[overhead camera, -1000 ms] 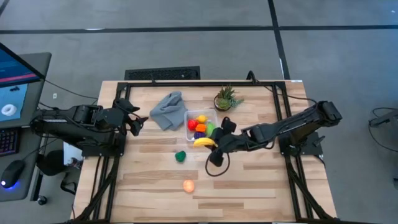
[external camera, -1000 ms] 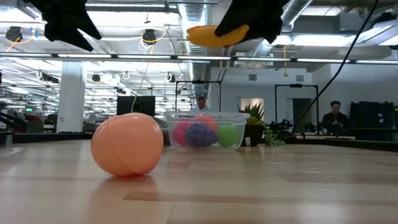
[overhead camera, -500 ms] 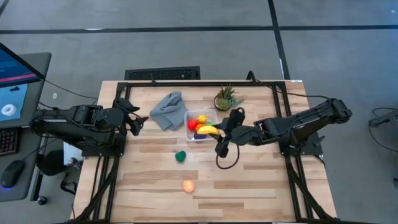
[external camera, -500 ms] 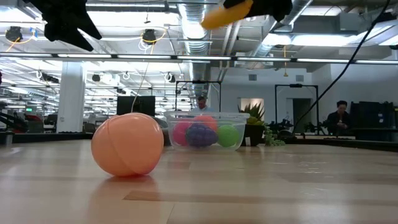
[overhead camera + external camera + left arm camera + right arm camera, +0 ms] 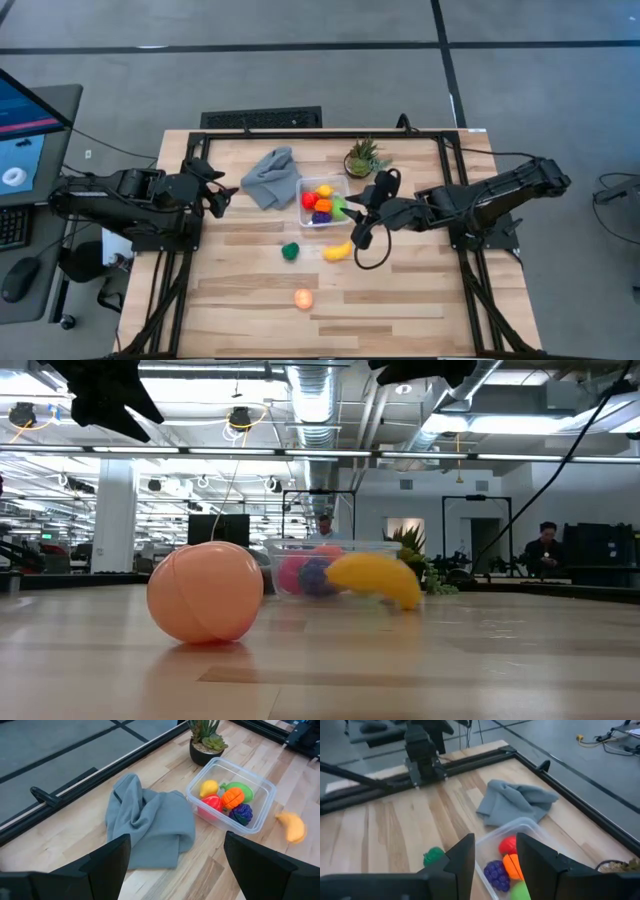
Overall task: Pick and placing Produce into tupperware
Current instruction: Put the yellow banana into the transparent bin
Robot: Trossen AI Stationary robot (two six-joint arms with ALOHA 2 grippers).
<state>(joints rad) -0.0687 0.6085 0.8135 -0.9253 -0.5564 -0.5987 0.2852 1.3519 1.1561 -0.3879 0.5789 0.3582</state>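
From above, the yellow banana (image 5: 338, 250) lies on bare wood just outside the tupperware (image 5: 305, 189), open boards all around; the right gripper (image 5: 362, 212) hovers at the tub's rim, part-open and empty. Down low, the curved, glossy banana (image 5: 374, 579) sits before the tub. Left wrist view: the left gripper (image 5: 176, 865) waits open, holding nothing, near the table's edge.

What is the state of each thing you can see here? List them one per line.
Tupperware: lidless, holding five produce pieces.
Banana: outside, on the table beside the tupperware.
Dark green piece: loose on the table.
Peach piece: loose on the table.
Grey cloth: crumpled beside the tupperware.
Potted plant: upright.
Right gripper: jaws part-open, empty, over the tupperware's edge.
Left gripper: waiting, empty.
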